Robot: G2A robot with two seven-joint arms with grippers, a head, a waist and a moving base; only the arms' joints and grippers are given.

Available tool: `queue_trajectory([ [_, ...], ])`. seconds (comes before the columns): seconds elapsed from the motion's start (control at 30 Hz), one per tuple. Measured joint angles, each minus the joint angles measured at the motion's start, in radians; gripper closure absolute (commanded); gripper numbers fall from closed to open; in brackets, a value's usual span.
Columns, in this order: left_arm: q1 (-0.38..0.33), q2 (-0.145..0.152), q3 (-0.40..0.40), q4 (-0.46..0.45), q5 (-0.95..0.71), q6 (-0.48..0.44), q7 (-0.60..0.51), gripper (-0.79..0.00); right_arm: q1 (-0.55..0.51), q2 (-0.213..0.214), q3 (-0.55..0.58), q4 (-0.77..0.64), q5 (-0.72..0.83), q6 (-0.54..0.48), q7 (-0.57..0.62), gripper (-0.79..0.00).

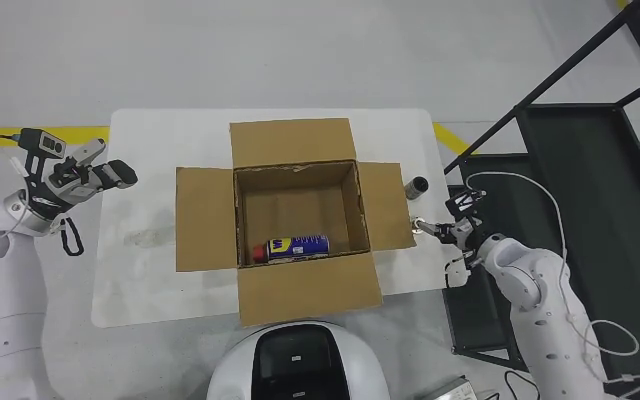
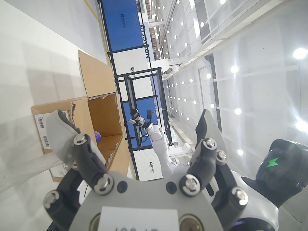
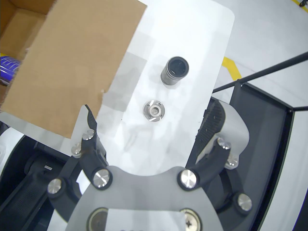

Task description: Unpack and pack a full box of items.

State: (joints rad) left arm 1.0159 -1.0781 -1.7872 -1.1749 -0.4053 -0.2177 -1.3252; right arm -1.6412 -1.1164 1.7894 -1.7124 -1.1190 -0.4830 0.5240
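An open cardboard box point(image 1: 296, 210) stands mid-table with its four flaps spread. A blue, yellow and red spray can point(image 1: 297, 246) lies inside along the near wall; its blue end point(image 2: 97, 135) shows in the left wrist view. A black cylinder point(image 3: 174, 70) stands on the table right of the box, and a small silver flange point(image 3: 154, 111) lies beside it. My right gripper point(image 3: 151, 115) hovers open just above the flange, at the table's right edge point(image 1: 440, 228). My left gripper point(image 1: 110, 163) is open and empty, off the table's left edge, facing the box point(image 2: 101, 116).
The white table point(image 1: 150, 140) has bare surface left of the box. A black metal rack point(image 1: 570, 170) stands close to the table's right side, beside my right arm. The box's right flap point(image 3: 72, 56) overhangs the table next to the flange.
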Motion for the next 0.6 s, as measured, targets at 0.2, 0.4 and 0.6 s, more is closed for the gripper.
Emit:
queue_trajectory([
  [0.2,0.000,0.000,0.000,0.000,0.000,0.000,0.000,-0.785,0.080,0.001,-0.046,0.162,0.044,-0.007,0.022,-0.720],
  [0.4,0.000,0.000,0.000,0.000,0.000,0.000,0.000,-0.785,0.168,-0.001,-0.111,0.302,0.075,-0.038,0.037,-0.625],
  [0.6,0.000,0.000,0.000,0.000,0.000,0.000,0.000,-0.785,0.238,-0.002,-0.157,0.413,0.063,-0.037,0.014,-0.397],
])
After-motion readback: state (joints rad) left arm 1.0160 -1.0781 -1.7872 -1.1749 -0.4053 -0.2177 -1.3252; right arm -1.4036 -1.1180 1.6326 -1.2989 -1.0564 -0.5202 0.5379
